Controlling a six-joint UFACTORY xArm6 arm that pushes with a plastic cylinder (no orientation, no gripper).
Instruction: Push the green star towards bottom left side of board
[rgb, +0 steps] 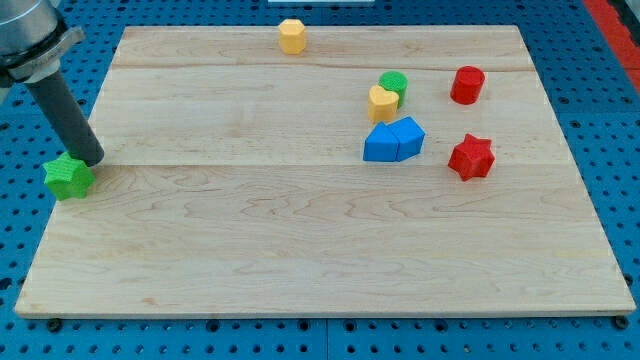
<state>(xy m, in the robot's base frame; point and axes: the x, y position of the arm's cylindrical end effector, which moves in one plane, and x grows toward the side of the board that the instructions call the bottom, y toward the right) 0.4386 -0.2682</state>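
The green star (67, 177) lies at the board's left edge, about halfway down, partly over the edge. My tip (91, 160) is at the star's upper right, touching or nearly touching it. The dark rod rises from there toward the view's top left.
A yellow hexagon (291, 36) sits at the top edge. A green cylinder (394, 85) and a yellow heart (382, 103) touch right of centre. Two blue blocks (393, 140) lie below them. A red cylinder (466, 85) and a red star (471, 157) are at the right.
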